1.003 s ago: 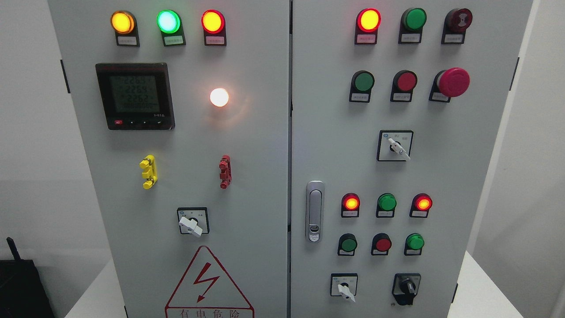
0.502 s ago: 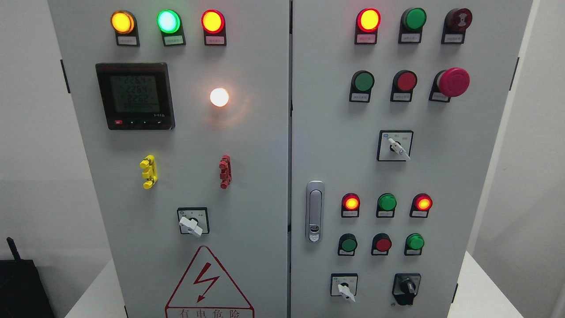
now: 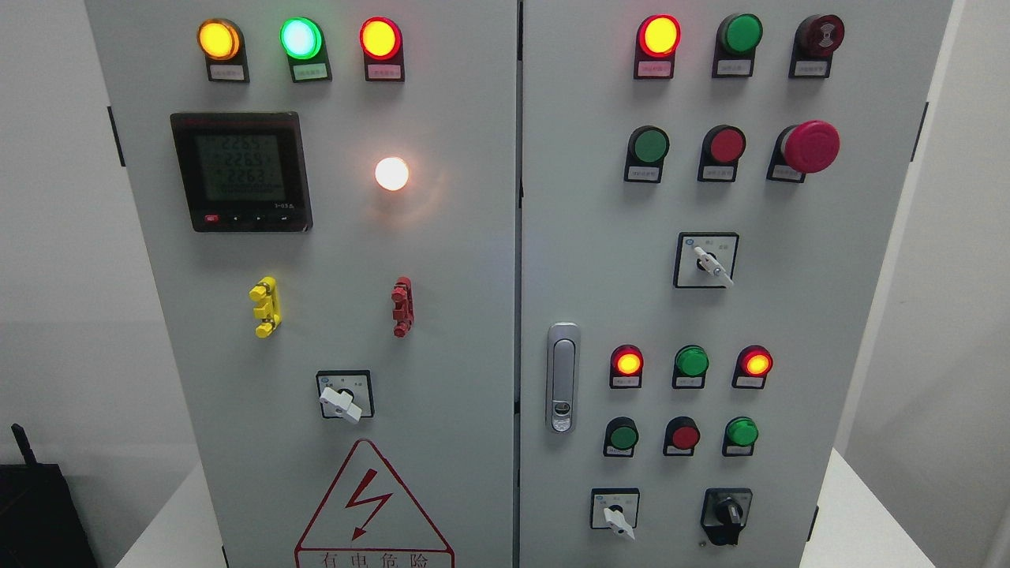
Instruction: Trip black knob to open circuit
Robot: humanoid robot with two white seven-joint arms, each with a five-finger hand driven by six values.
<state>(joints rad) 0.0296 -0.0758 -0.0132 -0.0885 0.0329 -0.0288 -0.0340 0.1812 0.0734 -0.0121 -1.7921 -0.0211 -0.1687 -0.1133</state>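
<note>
A: Where do we find the small black rotary knob (image 3: 727,514) on the grey steel two-door cabinet (image 3: 442,260)?

B: We see it low on the right-hand door, at about five o'clock from the silver door latch (image 3: 562,377), just to the three o'clock side of the white lever switch on its square plate (image 3: 615,511).

A: And our hands: spread, clenched, gripping anything?

B: We cannot tell; neither hand nor arm shows anywhere, so nothing touches the knob.

A: What sits around it?

B: At twelve o'clock from it we see a row of three small round buttons, green (image 3: 622,436), red (image 3: 683,436), green (image 3: 742,432). Above them the red mushroom-shaped stop button (image 3: 808,147) stands at the door's two o'clock corner
</note>
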